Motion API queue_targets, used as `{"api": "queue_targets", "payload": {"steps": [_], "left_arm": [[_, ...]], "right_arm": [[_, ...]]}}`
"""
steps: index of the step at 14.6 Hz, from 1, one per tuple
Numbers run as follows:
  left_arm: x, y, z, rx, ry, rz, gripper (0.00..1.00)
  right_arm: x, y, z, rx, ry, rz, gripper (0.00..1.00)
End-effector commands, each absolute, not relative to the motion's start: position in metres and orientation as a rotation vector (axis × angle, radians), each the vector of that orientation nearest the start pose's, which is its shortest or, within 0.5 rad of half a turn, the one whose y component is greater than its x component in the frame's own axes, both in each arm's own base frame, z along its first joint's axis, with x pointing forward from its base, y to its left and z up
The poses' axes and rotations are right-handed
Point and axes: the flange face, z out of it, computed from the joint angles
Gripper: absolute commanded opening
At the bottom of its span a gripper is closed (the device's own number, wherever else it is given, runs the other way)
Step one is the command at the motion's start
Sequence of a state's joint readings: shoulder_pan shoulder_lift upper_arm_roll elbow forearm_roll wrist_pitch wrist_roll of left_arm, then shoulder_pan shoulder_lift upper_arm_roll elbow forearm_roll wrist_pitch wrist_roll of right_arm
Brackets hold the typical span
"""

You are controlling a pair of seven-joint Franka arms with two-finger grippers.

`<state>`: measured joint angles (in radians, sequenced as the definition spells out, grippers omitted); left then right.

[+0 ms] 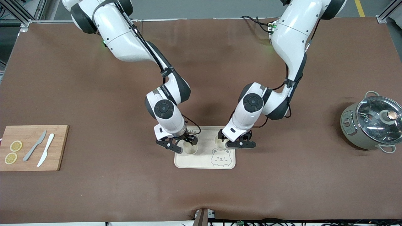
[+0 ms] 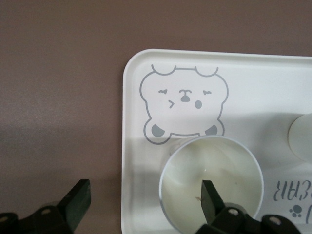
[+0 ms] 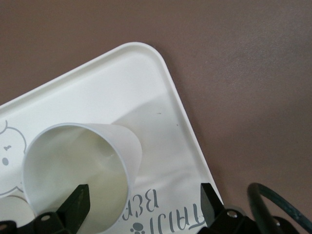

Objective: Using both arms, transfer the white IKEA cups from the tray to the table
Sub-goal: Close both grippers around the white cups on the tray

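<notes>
Front view, left gripper (image 1: 234, 141) and right gripper (image 1: 185, 144) spread, each straddling a cup's rim on tray (image 1: 204, 161)

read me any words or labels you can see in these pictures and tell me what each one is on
"TAIJI BEAR", partly cut off and seen upside down: grey print on the tray, with a paw print beside it.
Small lettering on the right arm: too small to read.
Markings on the pot's control panel: too small to read.

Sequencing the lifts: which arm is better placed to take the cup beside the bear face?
Left. The left gripper is at that cup, open jaws straddling its wall; the right gripper straddles the other cup, toward the right arm's end.
</notes>
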<state>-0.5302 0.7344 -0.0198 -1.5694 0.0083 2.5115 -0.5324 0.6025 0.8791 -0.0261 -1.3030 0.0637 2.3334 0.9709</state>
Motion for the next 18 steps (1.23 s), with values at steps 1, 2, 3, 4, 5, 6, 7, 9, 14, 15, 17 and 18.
{"api": "queue_targets", "payload": {"steps": [1,2,3,4,5,6,7,9,14,15,17,18], "left_arm": [[0.623,-0.382,0.231,-3.246,0.024,-0.32,0.9],[0.625,-0.384,0.232,-3.249,0.022,-0.328,0.77],[0.628,-0.385,0.231,-3.251,0.019,-0.334,0.6],[0.632,-0.385,0.234,-3.254,0.017,-0.348,0.41],[0.635,-0.383,0.233,-3.254,0.017,-0.353,0.11],[0.638,-0.382,0.233,-3.254,0.016,-0.356,0.0],[0.639,-0.38,0.23,-3.249,0.02,-0.355,0.0],[0.64,-0.378,0.227,-3.245,0.031,-0.35,0.0],[0.643,-0.376,0.232,-3.245,0.022,-0.365,0.0],[0.643,-0.376,0.234,-3.248,0.018,-0.369,0.0],[0.642,-0.376,0.24,-3.247,0.008,-0.364,0.0],[0.642,-0.375,0.243,-3.247,0.006,-0.362,0.0]], "right_arm": [[0.638,0.425,0.224,-2.946,0.649,-0.16,1.0],[0.638,0.425,0.224,-2.946,0.649,-0.16,1.0],[0.638,0.425,0.224,-2.946,0.649,-0.16,1.0],[0.638,0.425,0.224,-2.946,0.648,-0.159,0.94],[0.638,0.425,0.224,-2.946,0.648,-0.159,0.86],[0.638,0.424,0.224,-2.945,0.65,-0.159,0.79],[0.638,0.424,0.224,-2.945,0.65,-0.159,0.72],[0.638,0.424,0.224,-2.945,0.65,-0.159,0.6],[0.637,0.425,0.222,-2.948,0.648,-0.156,0.17],[0.637,0.424,0.221,-2.949,0.649,-0.154,0.11],[0.637,0.424,0.221,-2.951,0.645,-0.156,0.03],[0.637,0.424,0.221,-2.951,0.645,-0.156,0.0]]}}
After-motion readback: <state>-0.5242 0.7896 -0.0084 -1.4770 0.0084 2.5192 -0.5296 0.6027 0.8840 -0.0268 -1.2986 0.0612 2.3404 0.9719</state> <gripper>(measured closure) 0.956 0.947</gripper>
